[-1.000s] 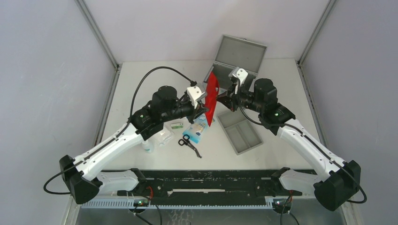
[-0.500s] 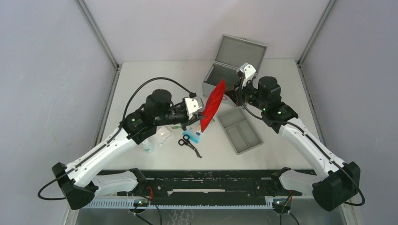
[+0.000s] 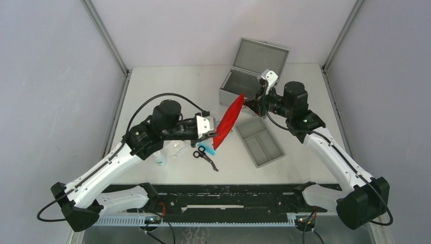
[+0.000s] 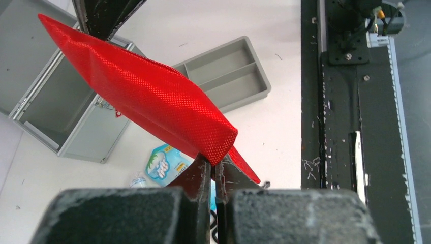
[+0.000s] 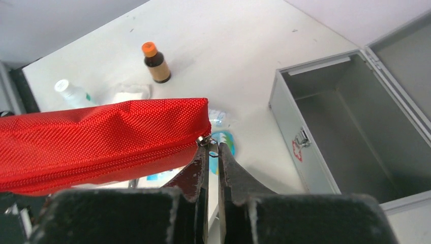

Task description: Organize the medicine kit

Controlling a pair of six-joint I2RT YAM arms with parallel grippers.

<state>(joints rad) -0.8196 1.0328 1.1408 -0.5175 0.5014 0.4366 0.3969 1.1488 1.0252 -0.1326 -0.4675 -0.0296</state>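
Note:
A red fabric pouch point(image 3: 227, 121) hangs in the air, stretched slantwise between both grippers. My left gripper point(image 3: 212, 138) is shut on its lower end point(image 4: 216, 161). At the upper end, my right gripper point(image 3: 245, 100) is shut on the zipper pull point(image 5: 212, 146). The zipper along the pouch point(image 5: 101, 137) looks closed. The medicine kit point(image 3: 238, 87), a grey metal box, stands open at the back with its lid up. Its inside shows bare in the left wrist view point(image 4: 61, 109) and in the right wrist view point(image 5: 350, 127). The pouch hangs just in front of the kit.
A shallow grey three-compartment tray point(image 3: 260, 143) lies right of the pouch. Under the pouch are black scissors point(image 3: 205, 156), a blue packet point(image 4: 165, 163), a clear pack point(image 3: 178, 148) and a small white bottle point(image 3: 160, 158). A brown bottle with an orange cap point(image 5: 156, 63) stands beyond.
The left gripper has drawn back toward the near left with the pouch's lower end. The right gripper shifted back and right. The pouch went from nearly upright to a longer slant.

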